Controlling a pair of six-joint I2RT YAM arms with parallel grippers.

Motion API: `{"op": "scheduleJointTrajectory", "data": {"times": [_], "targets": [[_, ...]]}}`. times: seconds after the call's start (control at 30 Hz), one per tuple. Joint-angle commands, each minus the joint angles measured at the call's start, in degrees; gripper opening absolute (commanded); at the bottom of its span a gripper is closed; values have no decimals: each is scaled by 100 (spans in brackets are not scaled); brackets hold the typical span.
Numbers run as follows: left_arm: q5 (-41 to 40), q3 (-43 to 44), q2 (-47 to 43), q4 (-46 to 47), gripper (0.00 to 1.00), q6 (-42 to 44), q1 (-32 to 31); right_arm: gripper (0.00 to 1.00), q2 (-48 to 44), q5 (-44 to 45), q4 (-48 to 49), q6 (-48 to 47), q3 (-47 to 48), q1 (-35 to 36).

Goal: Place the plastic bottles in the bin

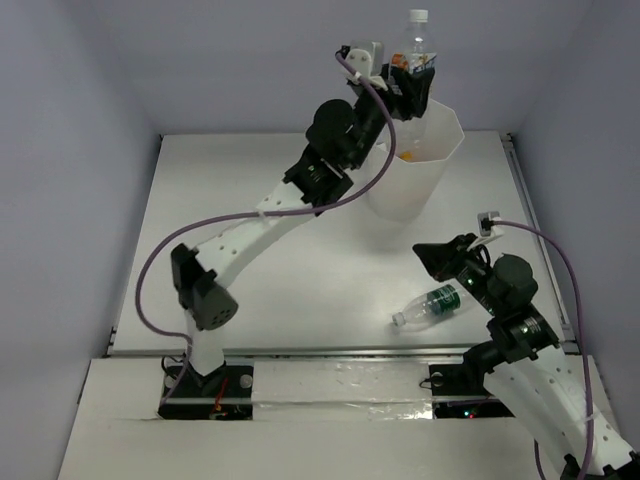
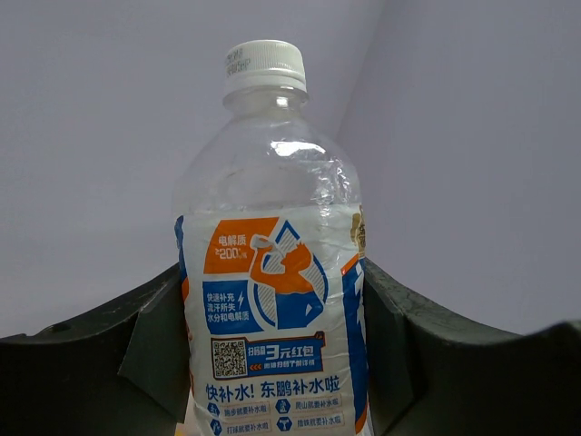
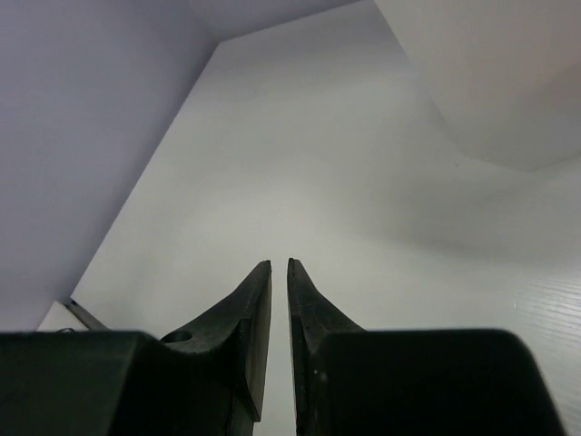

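Note:
My left gripper [image 1: 412, 82] is shut on a clear bottle with a blue and orange label [image 1: 413, 45] and holds it upright above the white bin [image 1: 435, 165]. In the left wrist view the bottle [image 2: 270, 300] stands between my two fingers [image 2: 154, 350], white cap up. Something orange shows inside the bin [image 1: 405, 155]. A green-labelled bottle [image 1: 428, 305] lies on its side on the table, just left of my right arm. My right gripper [image 3: 280, 265] is shut and empty, low over the table; the bin's wall [image 3: 490, 82] is at upper right in its view.
The white table [image 1: 260, 210] has walls on three sides. A raised rail [image 1: 535, 230] runs along its right edge. The left arm stretches diagonally across the table's middle toward the bin.

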Motion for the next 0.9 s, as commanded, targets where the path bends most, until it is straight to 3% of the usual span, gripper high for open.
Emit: {"op": "scheduleJointTrajectory", "data": {"times": [0.0, 0.2, 0.37, 0.53, 0.77, 0.87], "targets": [[424, 1254, 842, 30, 39, -69, 224, 18, -152, -346, 96, -97, -67, 42], [433, 3041, 2416, 257, 41, -200, 435, 20, -310, -654, -62, -150, -67, 95], [512, 3097, 2856, 1004, 42, -290, 567, 20, -284, -804, -44, -115, -137, 262], [635, 2983, 3138, 1137, 45, -325, 620, 20, -293, -655, -36, -123, -138, 314], [469, 2701, 3252, 1164, 64, 44, 672, 21, -214, -453, -97, -168, 29, 314], [556, 2544, 3191, 1146, 78, 150, 725, 21, -205, -347, -150, -185, 82, 314]]}}
